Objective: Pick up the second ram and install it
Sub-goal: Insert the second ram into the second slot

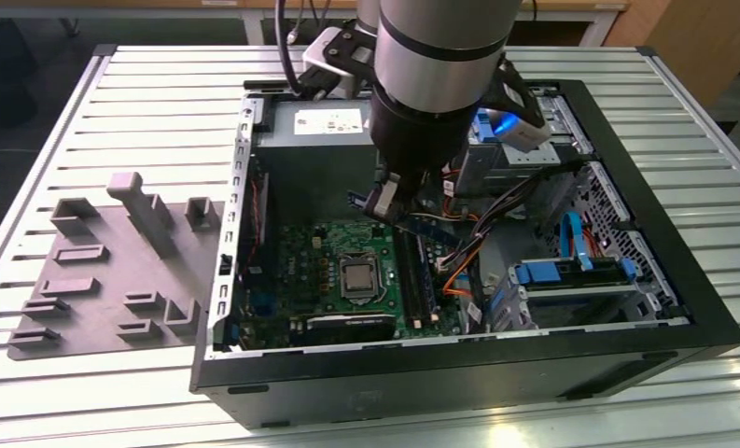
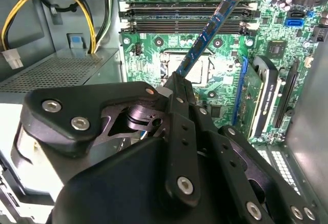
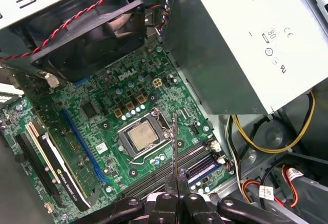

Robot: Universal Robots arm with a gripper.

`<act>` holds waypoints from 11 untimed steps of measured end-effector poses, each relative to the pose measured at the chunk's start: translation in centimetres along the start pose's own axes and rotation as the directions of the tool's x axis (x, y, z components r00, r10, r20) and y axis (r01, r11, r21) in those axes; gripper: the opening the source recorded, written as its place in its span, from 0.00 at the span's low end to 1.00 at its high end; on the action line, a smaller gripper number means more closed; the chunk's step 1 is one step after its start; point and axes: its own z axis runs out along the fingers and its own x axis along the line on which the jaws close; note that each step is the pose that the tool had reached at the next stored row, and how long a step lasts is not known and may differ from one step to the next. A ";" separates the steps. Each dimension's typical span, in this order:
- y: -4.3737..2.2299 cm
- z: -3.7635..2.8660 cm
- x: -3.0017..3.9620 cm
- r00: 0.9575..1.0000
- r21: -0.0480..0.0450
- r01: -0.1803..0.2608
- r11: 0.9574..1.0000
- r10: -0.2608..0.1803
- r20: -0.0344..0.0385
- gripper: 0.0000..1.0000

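Jaws clenched: the gripper grasps the second ram partway along its length, a long, narrow, dark blue-green circuit-board stick with small black chips.

The stick projects out on both sides of the jaws. Its long axis runs across them above the flat green motherboard, and it is held clear of the board, not seated.

One free end reaches over the row of long black plastic memory slots (axis looks crossed to the slots rather than along them; a judgement).

A square silver processor sits beside the slots.

All of this lies inside the open black metal computer case, which also holds a grey power-supply box and a black fan.
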 end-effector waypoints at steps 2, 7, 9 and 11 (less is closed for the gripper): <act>0.00 0.00 0.00 1.000 0.001 -0.006 1.000 0.006 0.000 0.12; 0.00 0.00 0.00 1.000 0.002 -0.018 1.000 0.018 0.001 0.12; 0.00 0.00 0.01 1.000 0.003 -0.023 1.000 0.023 0.001 0.12; 0.00 0.01 0.00 1.000 0.004 -0.028 1.000 0.028 0.001 0.12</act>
